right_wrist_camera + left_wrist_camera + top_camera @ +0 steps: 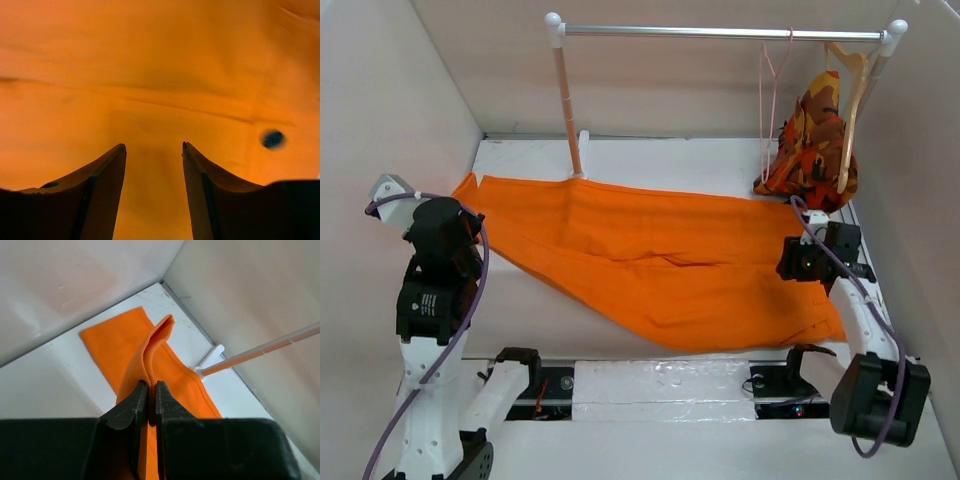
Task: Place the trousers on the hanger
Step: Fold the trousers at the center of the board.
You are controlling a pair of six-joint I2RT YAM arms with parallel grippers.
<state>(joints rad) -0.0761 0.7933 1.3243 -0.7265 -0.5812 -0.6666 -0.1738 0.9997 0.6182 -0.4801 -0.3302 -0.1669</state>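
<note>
The orange trousers lie spread below the clothes rail, where the pink hanger hangs. The left pincer pinches a leg end; the right pincer gapes over the waist, so the loose cloth may slip

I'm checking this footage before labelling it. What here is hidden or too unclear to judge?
- Top view: left tool hidden under its own wrist; its pinch on the trousers shows only in the left wrist view.
- Right wrist view: button blurred; whether the right tool touches the trousers is unclear.
- Top view: hanger, lower bar too thin to trace.
</note>
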